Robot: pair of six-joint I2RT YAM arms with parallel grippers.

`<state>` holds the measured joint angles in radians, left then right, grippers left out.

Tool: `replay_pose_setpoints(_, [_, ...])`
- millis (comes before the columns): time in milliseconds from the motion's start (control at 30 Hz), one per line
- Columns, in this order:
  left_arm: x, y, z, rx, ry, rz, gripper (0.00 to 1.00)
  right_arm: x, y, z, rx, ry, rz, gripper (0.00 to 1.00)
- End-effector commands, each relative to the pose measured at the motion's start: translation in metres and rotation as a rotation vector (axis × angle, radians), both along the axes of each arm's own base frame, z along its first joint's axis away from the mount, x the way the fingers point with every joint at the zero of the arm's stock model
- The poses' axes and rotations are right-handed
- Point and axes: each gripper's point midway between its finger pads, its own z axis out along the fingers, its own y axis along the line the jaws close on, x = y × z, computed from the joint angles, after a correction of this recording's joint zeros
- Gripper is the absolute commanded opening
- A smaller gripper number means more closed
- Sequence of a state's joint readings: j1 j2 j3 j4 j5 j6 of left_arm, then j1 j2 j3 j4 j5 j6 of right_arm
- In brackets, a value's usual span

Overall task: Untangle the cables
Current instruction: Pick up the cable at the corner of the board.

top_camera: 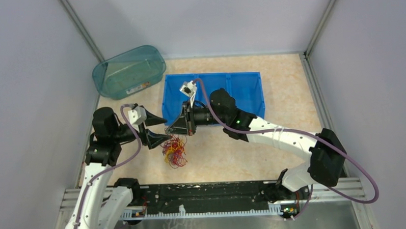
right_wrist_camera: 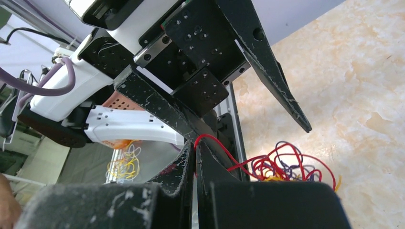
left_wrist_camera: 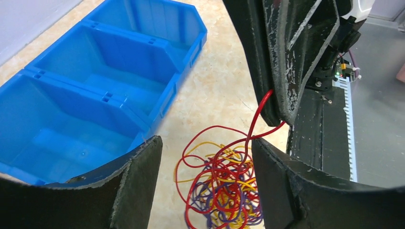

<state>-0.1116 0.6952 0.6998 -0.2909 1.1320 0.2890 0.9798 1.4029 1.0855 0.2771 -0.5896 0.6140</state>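
Separating step: right tool (right_wrist_camera: 195,145) clenched on one red cable (left_wrist_camera: 255,119) rising from the tangle (top_camera: 175,152) hanging in the air (top_camera: 273,142), near the bin (top_camera: 250,77). Left tool (left_wrist_camera: 205,143), released, straddles the tangle; next it probably needs to pinch lower down.

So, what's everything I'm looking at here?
table: one, beige marbled, under everything
bin: one, blue, three compartments, far middle of the table
tub: one, clear teal, far left corner
cables: one tangle, red, yellow and purple, hanging above the table in front of the bin
red cable: one, rising from the tangle
left arm: one, white and black, near left
right arm: one, white and black, near right
left gripper: one, black, open, above the tangle
right gripper: one, black, shut on the red cable
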Motion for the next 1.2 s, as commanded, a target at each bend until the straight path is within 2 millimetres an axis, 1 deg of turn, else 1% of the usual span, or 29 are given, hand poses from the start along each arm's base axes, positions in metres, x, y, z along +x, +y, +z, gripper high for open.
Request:
replay_pose_setpoints(0, [-0.012, -0.006, 0.022, -0.038, -0.035, -0.068, 0.72, -0.009, 0.006, 0.043, 0.113, -0.062, 0.043, 0.00])
replay_pose_setpoints(167, [-0.015, -0.007, 0.022, -0.041, -0.042, -0.088, 0.56, -0.010, 0.006, 0.042, 0.111, -0.057, 0.049, 0.00])
replay_pose_setpoints(267, [-0.018, -0.008, 0.024, -0.046, -0.042, -0.109, 0.51, -0.011, 0.005, 0.041, 0.110, -0.056, 0.052, 0.00])
replay_pose_setpoints(300, [-0.020, -0.009, 0.024, -0.047, -0.040, -0.125, 0.50, -0.011, 0.004, 0.040, 0.108, -0.054, 0.051, 0.00])
replay_pose_setpoints(433, [-0.042, -0.010, 0.024, -0.045, -0.031, -0.224, 0.58, -0.011, 0.003, 0.038, 0.101, -0.059, 0.046, 0.00])
replay_pose_setpoints(533, [-0.053, -0.010, 0.025, -0.035, -0.056, -0.267, 0.62, -0.011, 0.002, 0.039, 0.100, -0.063, 0.046, 0.00])
replay_pose_setpoints(700, [-0.061, -0.009, 0.027, -0.032, -0.083, -0.296, 0.64, -0.012, 0.002, 0.038, 0.099, -0.063, 0.050, 0.00])
replay_pose_setpoints(833, [-0.064, -0.010, 0.029, -0.035, -0.096, -0.306, 0.62, -0.013, 0.001, 0.039, 0.100, -0.063, 0.056, 0.00])
replay_pose_setpoints(967, [-0.061, -0.010, 0.028, -0.034, -0.094, -0.305, 0.55, -0.016, 0.000, 0.041, 0.106, -0.064, 0.065, 0.00])
replay_pose_setpoints(1000, [-0.061, -0.010, 0.029, -0.037, -0.095, -0.310, 0.51, -0.016, 0.000, 0.041, 0.104, -0.063, 0.067, 0.00])
replay_pose_setpoints(1067, [-0.061, -0.011, 0.030, -0.044, -0.089, -0.320, 0.39, -0.016, -0.001, 0.039, 0.099, -0.064, 0.066, 0.00])
replay_pose_setpoints(1133, [-0.061, -0.011, 0.033, -0.047, -0.086, -0.325, 0.32, -0.017, -0.003, 0.038, 0.094, -0.065, 0.067, 0.00])
replay_pose_setpoints(1167, [-0.061, -0.011, 0.034, -0.048, -0.085, -0.329, 0.31, -0.018, -0.003, 0.037, 0.092, -0.065, 0.068, 0.00])
